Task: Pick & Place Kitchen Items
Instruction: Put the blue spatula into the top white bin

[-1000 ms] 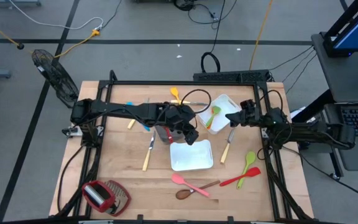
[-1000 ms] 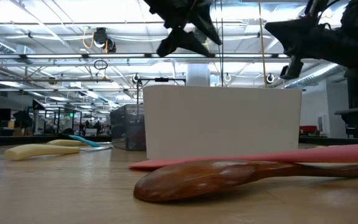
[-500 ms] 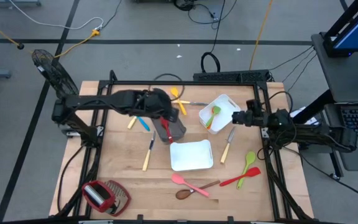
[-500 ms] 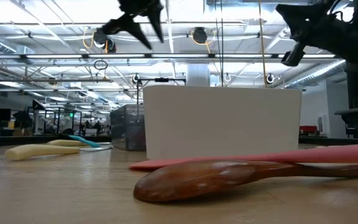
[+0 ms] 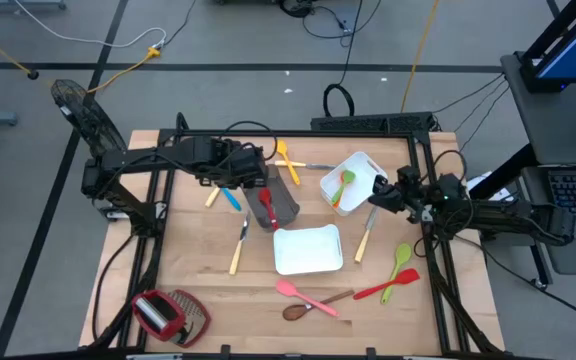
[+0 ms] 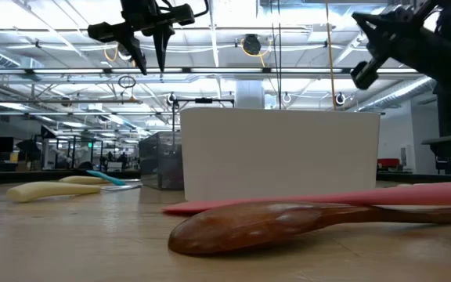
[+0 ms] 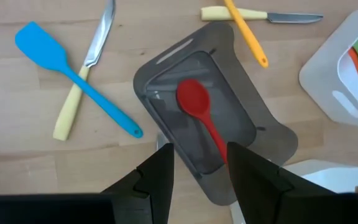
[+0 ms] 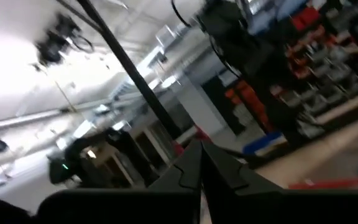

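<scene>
1. We see the left gripper [image 7: 197, 171] hanging above the grey bin [image 7: 263, 134], its two dark fingers parted with nothing between them.
2. Inside that bin lies a red spoon [image 7: 201, 112], bowl toward the far end, handle running back under our fingers.
3. In the high view the grey bin [image 5: 283, 205] sits near the middle of the table, with the left gripper [image 5: 251, 178] just beside its left edge.
4. Beside the bin a blue spatula [image 7: 67, 71] crosses a pale-handled knife [image 7: 82, 81] on the wood.
5. Beyond the bin a yellow utensil [image 7: 244, 28] lies across a second pale-handled knife [image 7: 260, 14].
6. The right gripper [image 5: 380, 192] is pressed shut and holds nothing; it hovers by the right edge of the tilted white tray [image 5: 363, 170].
7. That tray holds a green utensil [image 5: 345, 183] and an orange one, lying together.
8. A third knife [image 5: 365, 235] lies between the right gripper and the flat white tray [image 5: 308, 250], which stands in front of the bin.
9. A fourth knife [image 5: 238, 248] lies left of the flat tray.
10. Near the front right we find a green spoon [image 5: 400, 258] and a red spatula [image 5: 388, 287] crossing each other.
11. At the front centre a pink spatula [image 5: 303, 294] crosses a brown wooden spoon [image 5: 308, 307].
12. The red-and-wire-mesh gadget [image 5: 168, 315] rests at the front left corner.
</scene>
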You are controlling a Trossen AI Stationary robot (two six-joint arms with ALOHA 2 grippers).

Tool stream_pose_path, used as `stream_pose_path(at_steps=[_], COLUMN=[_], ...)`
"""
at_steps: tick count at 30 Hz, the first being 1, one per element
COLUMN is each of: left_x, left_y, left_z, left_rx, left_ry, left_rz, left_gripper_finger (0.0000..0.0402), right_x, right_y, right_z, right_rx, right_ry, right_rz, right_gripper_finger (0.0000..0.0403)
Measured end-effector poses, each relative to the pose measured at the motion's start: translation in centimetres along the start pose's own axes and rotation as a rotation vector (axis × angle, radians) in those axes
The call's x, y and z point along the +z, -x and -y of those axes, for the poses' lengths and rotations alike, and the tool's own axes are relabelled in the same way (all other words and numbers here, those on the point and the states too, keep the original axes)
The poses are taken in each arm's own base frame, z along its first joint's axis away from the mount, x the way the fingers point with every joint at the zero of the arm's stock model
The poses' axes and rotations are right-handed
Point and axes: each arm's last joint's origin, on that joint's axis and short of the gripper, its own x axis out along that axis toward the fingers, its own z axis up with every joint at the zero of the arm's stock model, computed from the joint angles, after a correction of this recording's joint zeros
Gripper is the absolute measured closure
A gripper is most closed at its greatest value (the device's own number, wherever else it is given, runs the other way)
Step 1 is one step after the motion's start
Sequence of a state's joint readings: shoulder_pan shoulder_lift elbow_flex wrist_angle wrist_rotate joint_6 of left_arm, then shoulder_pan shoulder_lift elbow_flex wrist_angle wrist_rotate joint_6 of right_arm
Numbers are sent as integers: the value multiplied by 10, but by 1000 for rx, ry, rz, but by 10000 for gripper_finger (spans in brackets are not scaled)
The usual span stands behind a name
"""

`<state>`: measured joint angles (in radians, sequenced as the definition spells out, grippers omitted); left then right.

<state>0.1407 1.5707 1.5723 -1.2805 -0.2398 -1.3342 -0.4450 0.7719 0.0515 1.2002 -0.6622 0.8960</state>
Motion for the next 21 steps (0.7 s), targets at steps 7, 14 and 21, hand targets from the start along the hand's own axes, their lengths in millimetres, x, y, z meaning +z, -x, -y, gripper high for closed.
stream_pose_path(at_steps=[7,14,21], left_x=[10,22,32], left_y=[-3,-22,-63], left_z=[-3,-15,-24], left_rx=[4,59,8], left_ry=[44,79,126], left_rz=[-28,-82,-144], left_gripper_finger=[250,250,250], right_x=[-3,8,19], right_y=[-9,-19,-24], right_z=[15,19,15], right_rx=[-166,-324,-449], right_ry=[28,108,218], right_rz=[-152,-232,-308], right_gripper_finger=[403,403,403])
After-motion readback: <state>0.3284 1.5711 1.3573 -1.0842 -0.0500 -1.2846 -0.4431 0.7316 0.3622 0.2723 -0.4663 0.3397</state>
